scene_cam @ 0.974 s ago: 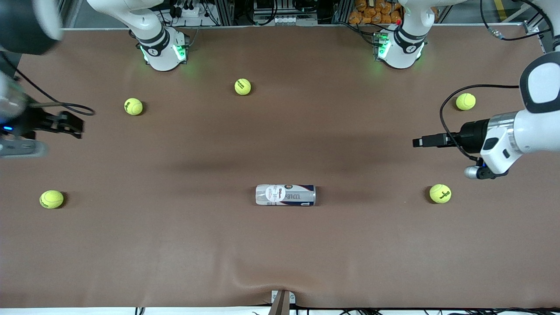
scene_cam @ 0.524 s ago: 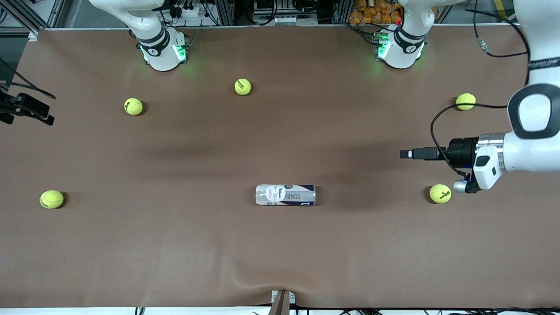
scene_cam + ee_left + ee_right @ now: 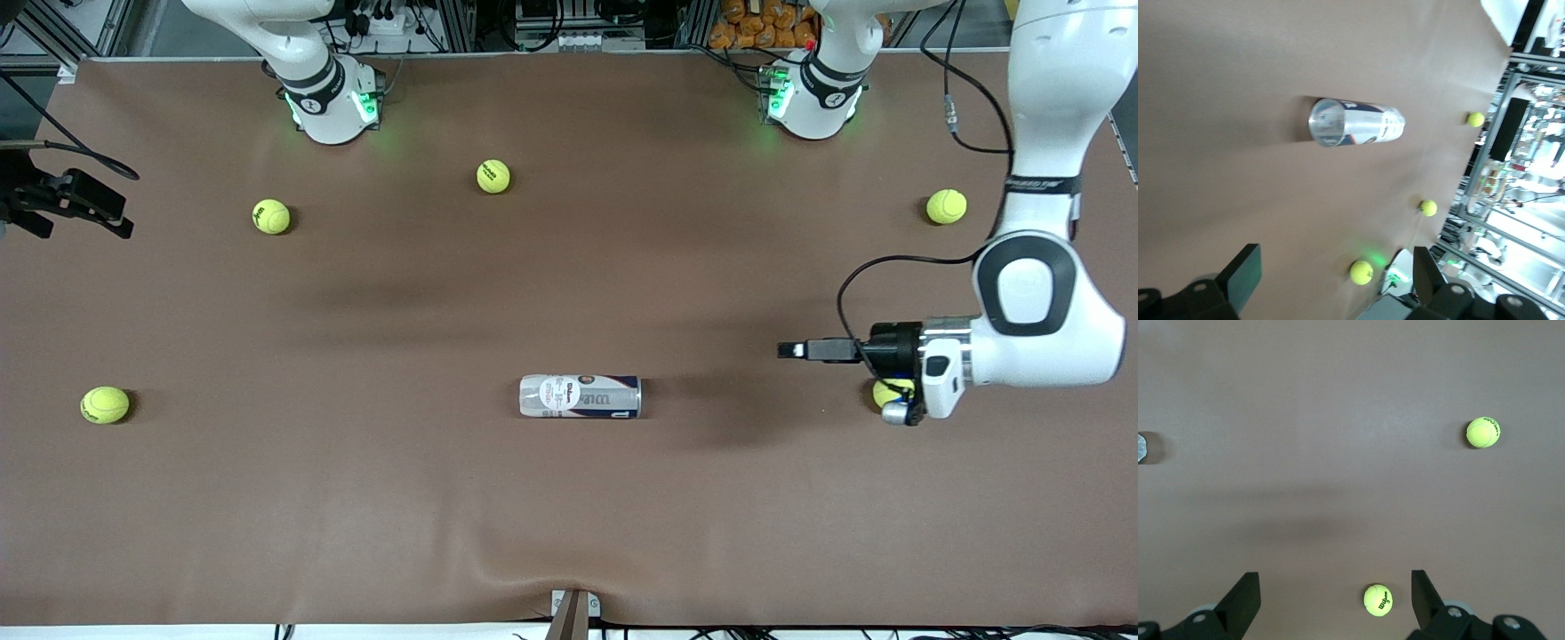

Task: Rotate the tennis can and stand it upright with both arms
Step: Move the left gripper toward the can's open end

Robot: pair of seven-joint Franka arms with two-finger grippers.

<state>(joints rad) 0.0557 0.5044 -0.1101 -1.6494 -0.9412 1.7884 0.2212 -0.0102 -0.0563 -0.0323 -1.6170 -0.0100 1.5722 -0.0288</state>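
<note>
The tennis can (image 3: 580, 396) lies on its side in the middle of the brown table, its long axis pointing toward the two arms' ends. In the left wrist view the tennis can (image 3: 1355, 123) shows its round silver-rimmed end and its label. My left gripper (image 3: 791, 349) is open and empty, held well above the table toward the left arm's end, apart from the can; it also shows in the left wrist view (image 3: 1335, 277). My right gripper (image 3: 89, 204) is open and empty at the table's edge at the right arm's end, and shows in its wrist view (image 3: 1335, 600).
Several yellow-green tennis balls lie scattered: one (image 3: 893, 391) half hidden under the left wrist, one (image 3: 946, 206) near the left arm's end, others (image 3: 493, 176), (image 3: 271, 216), (image 3: 105, 404). The brown cloth (image 3: 533, 569) wrinkles at its front edge. Arm bases (image 3: 333, 102), (image 3: 809, 98) stand along the back.
My left gripper has swung toward the front camera and closer to the can's end. My right gripper has drawn back to the table's edge at its own end. The can has not moved.
</note>
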